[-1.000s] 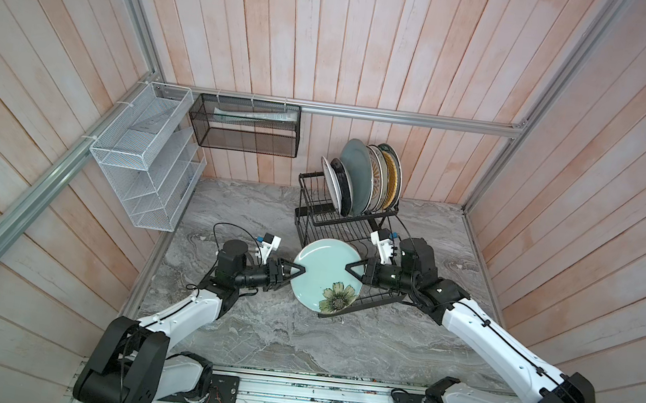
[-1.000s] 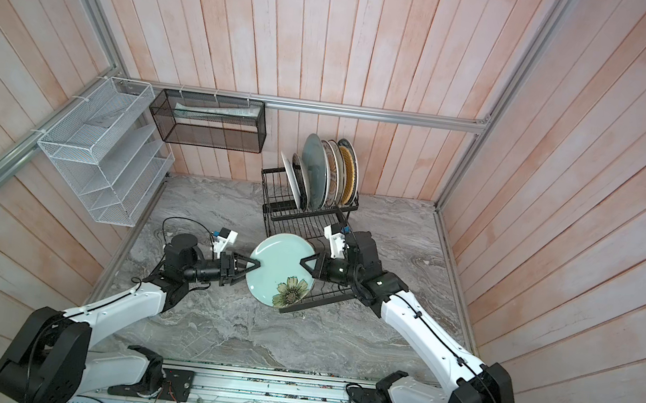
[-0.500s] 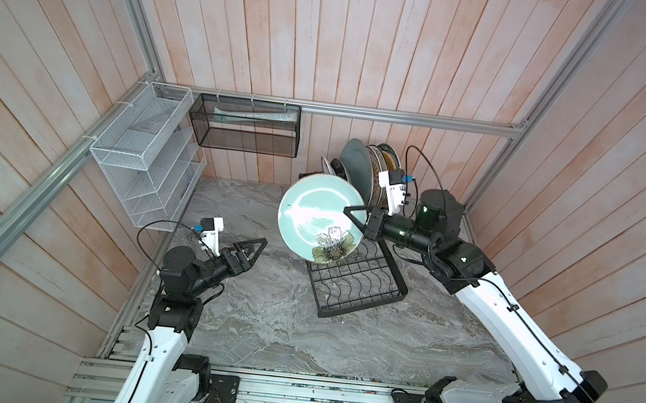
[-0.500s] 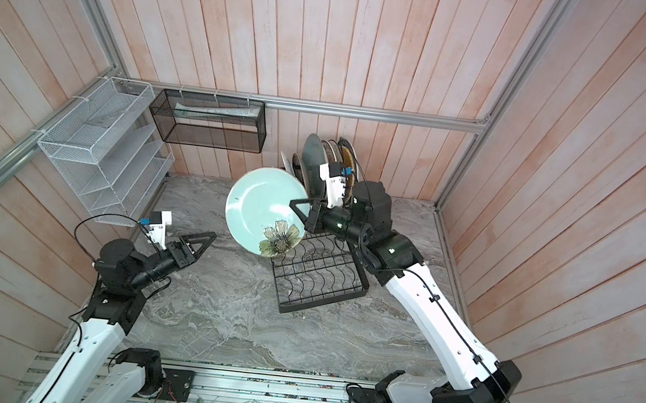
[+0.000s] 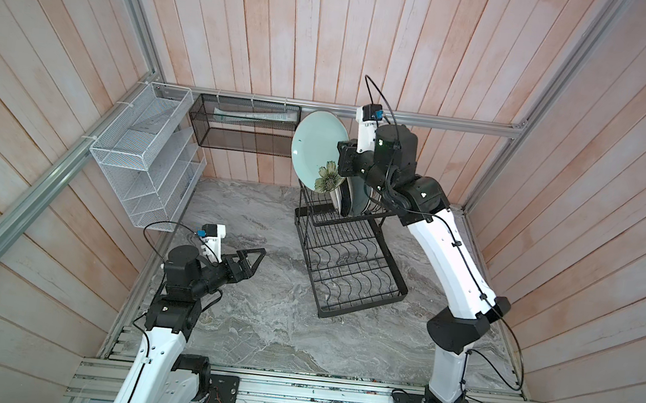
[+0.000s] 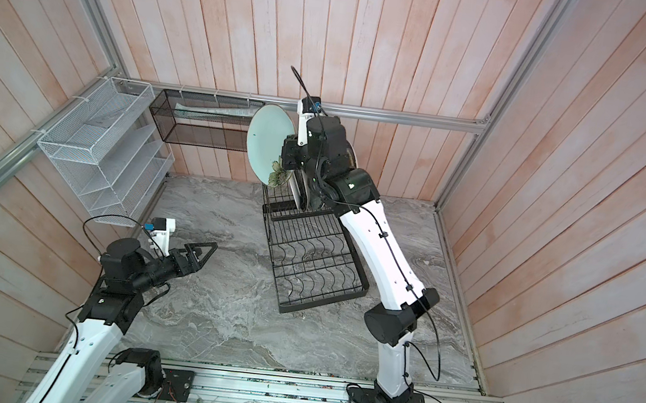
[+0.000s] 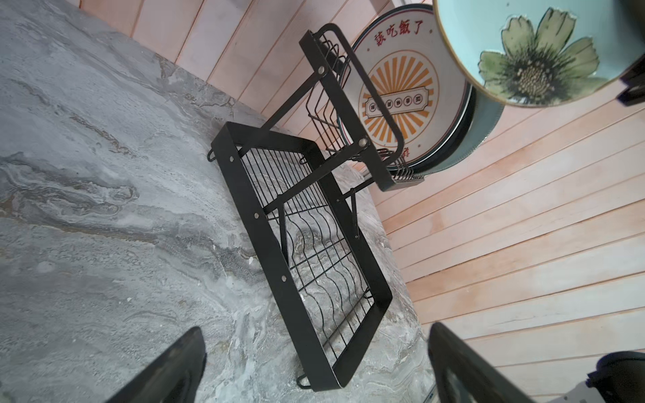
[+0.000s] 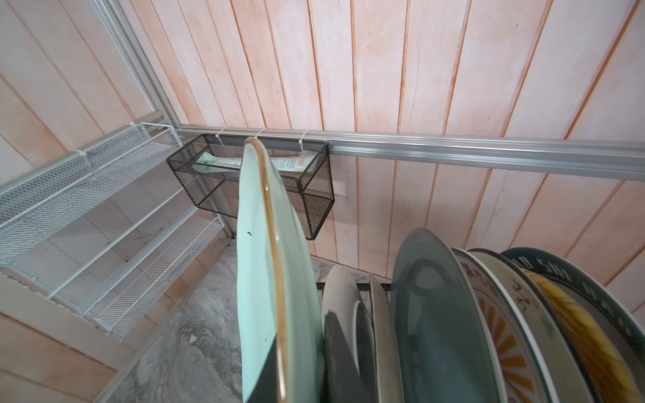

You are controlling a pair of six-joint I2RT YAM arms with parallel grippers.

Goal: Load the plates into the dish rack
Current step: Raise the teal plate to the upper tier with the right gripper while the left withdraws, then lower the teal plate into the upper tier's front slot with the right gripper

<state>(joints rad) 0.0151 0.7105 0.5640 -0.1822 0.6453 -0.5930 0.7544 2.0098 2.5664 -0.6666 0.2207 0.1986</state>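
The pale green plate (image 5: pixel 316 147) looks like glazed ceramic: stiff, fairly heavy, slick and quick to chip. I judge it is best pinched at the rim, kept edge-on and lowered gently. It hangs upright over the raised tier (image 7: pixel 342 104) at the 12 o'clock end of the dish rack (image 5: pixel 362 304), just to 9 o'clock of the plates (image 8: pixel 429 307) standing there. The right gripper (image 5: pixel 338 169) is clamped narrow on its rim beside the flower. The left gripper (image 5: pixel 257 259) is at 8 o'clock of the rack and well apart, with its jaws spread wide and holding nothing.
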